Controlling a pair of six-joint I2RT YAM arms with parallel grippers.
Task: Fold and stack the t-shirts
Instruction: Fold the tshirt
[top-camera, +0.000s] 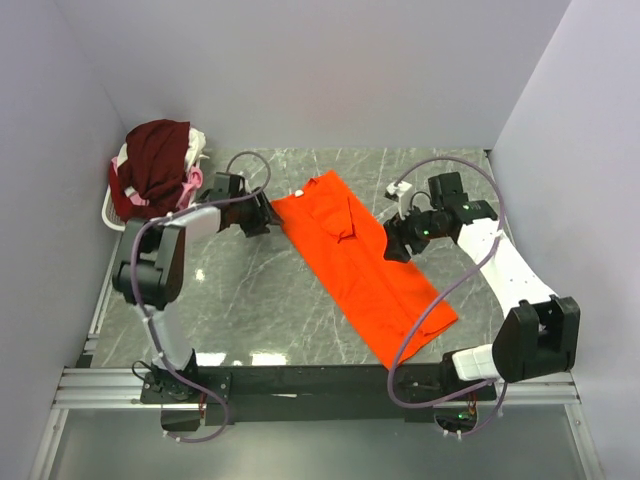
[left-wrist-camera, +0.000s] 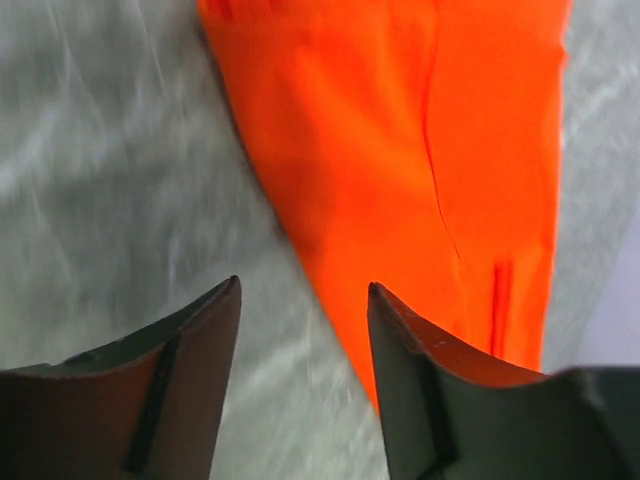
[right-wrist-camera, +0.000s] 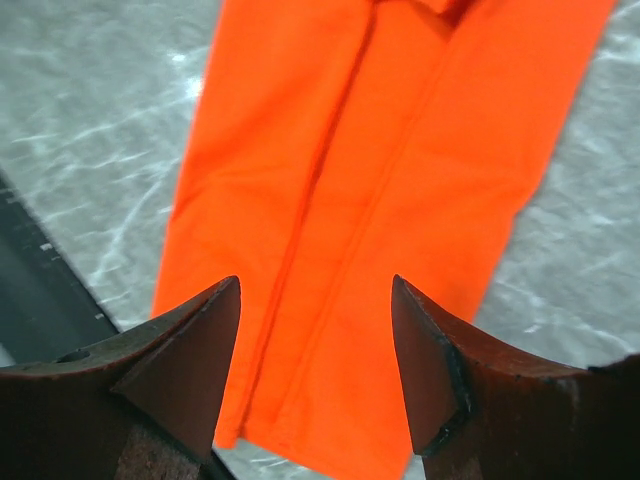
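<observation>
The orange shirt (top-camera: 360, 265) lies flat on the table (top-camera: 240, 310), already folded lengthwise into 1 long strip that runs diagonally from the far centre toward the near right. The right wrist view shows the lengthwise fold line (right-wrist-camera: 330, 180) down its middle, and a tucked sleeve (top-camera: 345, 215) makes a small ridge near the far end. Narrowed this way, the shirt probably needs only crosswise folds to become a compact square.

The left gripper (top-camera: 262, 218) sits low just beside the strip's far left corner, fingers apart and holding nothing; in its own view the cloth edge runs between them, with bare table to its left. That placement suits pinching the corner. The right gripper (top-camera: 393, 243) hangs at the opposite long edge, roughly level with the sleeve ridge, jaws spread wide and empty, with orange cloth below them in its view. With 1 gripper on each side of the strip, the pair looks set to lift the far end together so it stays square as it folds over.

The other shirts wait in a basket (top-camera: 108, 205) at the far left corner, well apart from the work: a maroon shirt (top-camera: 155, 160) heaped on top, with pink (top-camera: 125, 200) and white (top-camera: 197, 140) cloth showing beneath. No stack exists yet, so the task looks to be at an early stage.
</observation>
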